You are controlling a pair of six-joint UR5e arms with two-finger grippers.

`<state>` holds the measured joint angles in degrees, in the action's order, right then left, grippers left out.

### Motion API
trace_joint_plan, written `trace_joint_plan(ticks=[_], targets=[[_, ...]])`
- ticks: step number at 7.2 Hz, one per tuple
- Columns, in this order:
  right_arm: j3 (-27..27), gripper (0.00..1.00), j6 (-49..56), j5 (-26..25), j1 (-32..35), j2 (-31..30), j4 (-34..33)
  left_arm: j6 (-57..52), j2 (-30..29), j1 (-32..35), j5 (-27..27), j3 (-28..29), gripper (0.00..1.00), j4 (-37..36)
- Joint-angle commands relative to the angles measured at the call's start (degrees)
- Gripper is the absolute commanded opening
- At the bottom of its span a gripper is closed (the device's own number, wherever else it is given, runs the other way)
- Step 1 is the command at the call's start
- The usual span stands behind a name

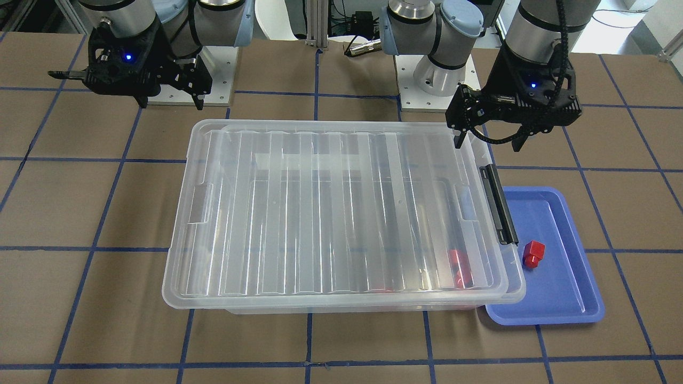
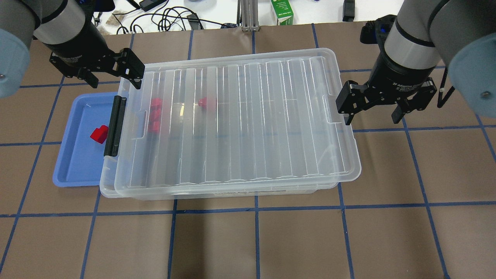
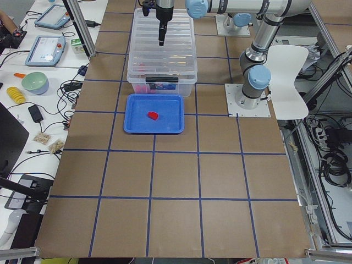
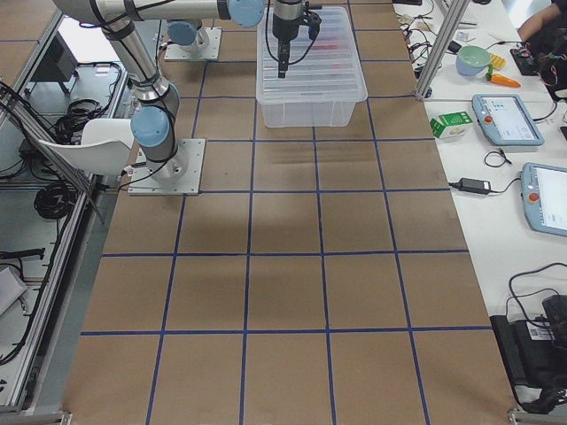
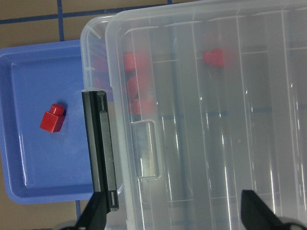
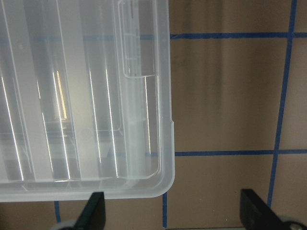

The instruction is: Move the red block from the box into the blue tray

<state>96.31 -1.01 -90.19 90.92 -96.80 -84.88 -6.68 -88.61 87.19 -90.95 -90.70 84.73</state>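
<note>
One red block (image 1: 533, 253) lies in the blue tray (image 1: 560, 298), also seen in the overhead view (image 2: 99, 134) and the left wrist view (image 5: 53, 118). The tray (image 2: 77, 166) sits against the latch end of the box (image 2: 240, 124). The box's ribbed clear lid (image 1: 320, 213) lies on it, slightly askew. Several red blocks (image 2: 155, 114) show blurred through the lid near the black latch (image 2: 115, 126). My left gripper (image 2: 114, 77) is open and empty above the box's corner by the tray. My right gripper (image 2: 372, 118) is open and empty beside the box's opposite end.
The table is brown with blue tape lines (image 2: 255, 209). The two arm bases (image 1: 437, 74) stand at the table's robot side. A white chair (image 3: 289, 66) is behind the base. A side bench holds tablets (image 3: 47, 49), a bowl and cables.
</note>
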Motion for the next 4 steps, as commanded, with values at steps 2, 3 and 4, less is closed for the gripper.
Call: trace_joint_plan(ticks=[2, 3, 4], targets=[[0.4, 1.0, 0.9, -0.2, -1.4, -0.5, 0.2, 0.1, 0.0, 0.0, 0.0, 0.0, 1.0, 0.0], [0.5, 1.0, 0.9, -0.1, -1.4, -0.6, 0.2, 0.0, 0.0, 0.0, 0.0, 0.0, 1.0, 0.0], [0.4, 1.0, 0.9, -0.4, -1.5, -0.6, 0.2, 0.1, 0.0, 0.0, 0.1, 0.0, 1.0, 0.0]])
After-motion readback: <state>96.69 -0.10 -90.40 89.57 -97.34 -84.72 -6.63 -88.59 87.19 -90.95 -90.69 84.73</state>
